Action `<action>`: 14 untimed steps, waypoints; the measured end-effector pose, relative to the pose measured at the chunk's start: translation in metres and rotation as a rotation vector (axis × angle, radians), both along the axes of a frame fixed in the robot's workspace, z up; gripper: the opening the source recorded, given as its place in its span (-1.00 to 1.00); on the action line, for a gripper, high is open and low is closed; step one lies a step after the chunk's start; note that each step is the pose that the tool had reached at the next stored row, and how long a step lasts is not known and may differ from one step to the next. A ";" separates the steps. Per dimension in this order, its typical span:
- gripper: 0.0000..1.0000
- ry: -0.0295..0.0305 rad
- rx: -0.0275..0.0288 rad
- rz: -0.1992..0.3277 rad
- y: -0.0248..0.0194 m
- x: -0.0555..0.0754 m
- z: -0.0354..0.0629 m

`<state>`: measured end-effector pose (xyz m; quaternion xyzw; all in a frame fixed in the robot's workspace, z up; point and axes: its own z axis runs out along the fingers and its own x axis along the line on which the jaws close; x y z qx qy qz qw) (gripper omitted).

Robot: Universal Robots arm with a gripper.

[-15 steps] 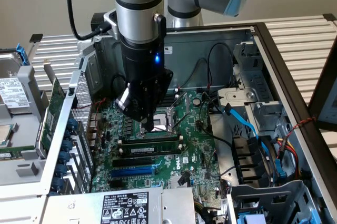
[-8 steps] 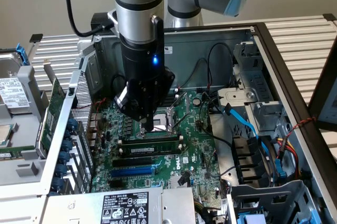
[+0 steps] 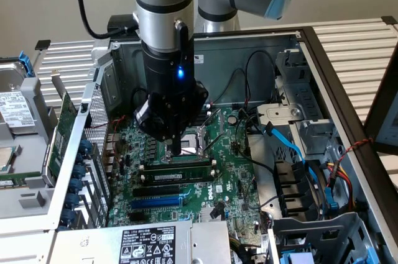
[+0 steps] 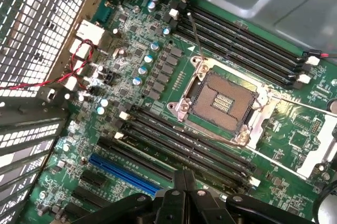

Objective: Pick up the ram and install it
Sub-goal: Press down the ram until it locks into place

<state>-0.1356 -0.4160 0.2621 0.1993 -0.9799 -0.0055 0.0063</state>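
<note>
One robot arm [image 3: 163, 3] reaches down into one open computer case [image 3: 323, 71]. At its end is one black claw [image 3: 176, 150]. Its two fingers are pressed together, and nothing is pinched between them. The tip hangs right over the ram [image 3: 177, 177], very close to it. I cannot tell if it touches.

There is one green main board [image 3: 233, 174] lying flat in the case. In the wrist view, one square metal chip socket [image 4: 221, 103] sits in the middle of it, open, with small gold dots inside. On one side of the socket there are four long black slots [image 4: 247, 39] with white clips at their ends. On the other side there are more long black slots [image 4: 184, 145], but I cannot count them well. There is one blue slot [image 4: 126, 174] past those. One red and black twisted wire [image 4: 52, 79] runs by the metal grid wall.

The ram is one long thin stick. It looks dark with a pale label strip along it. It stands on its edge in a black slot, just in front of the socket in the exterior view. It lies level, with white clips at both ends. In the exterior view, one blue flat cable [image 3: 295, 149] bends along the exterior view's right.
</note>
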 end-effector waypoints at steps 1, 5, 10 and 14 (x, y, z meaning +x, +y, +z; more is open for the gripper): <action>-0.79 0.0000 0.0000 -0.014 0.0000 0.000 -0.0001; -0.79 -0.0009 -0.0007 -0.085 0.0000 0.000 -0.0003; -0.79 -0.0021 -0.0029 -0.150 0.0000 0.000 -0.0006; -0.79 -0.0032 -0.0050 -0.202 0.0000 0.000 -0.0008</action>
